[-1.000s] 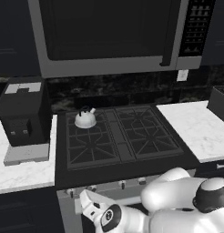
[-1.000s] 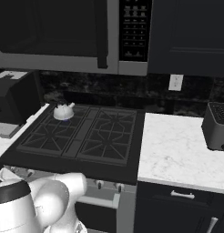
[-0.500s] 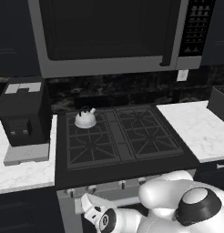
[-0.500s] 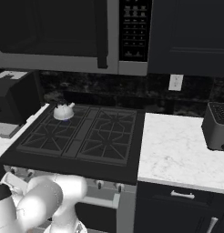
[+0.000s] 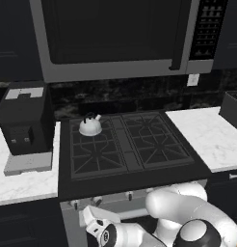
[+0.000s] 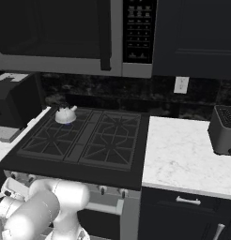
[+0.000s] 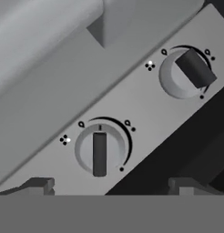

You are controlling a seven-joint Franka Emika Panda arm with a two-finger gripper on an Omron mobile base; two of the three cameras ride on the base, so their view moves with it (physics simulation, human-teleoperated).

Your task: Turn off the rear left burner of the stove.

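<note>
I have the jaws [image 7: 109, 184] spread wide, tips low at 7 and 5 o'clock in the hand view, touching nothing. One silver knob [image 7: 100, 152] sits just above and between them, slightly toward 11 o'clock, its dark bar pointing to 12. A second knob [image 7: 189, 73] lies at 2 o'clock, its bar tilted. The stove [image 5: 127, 144] sits between white benches [image 5: 207, 137]; the rear left burner [image 5: 91, 129], at 10 o'clock on the cooktop, carries a white kettle [image 5: 90, 125].
</note>
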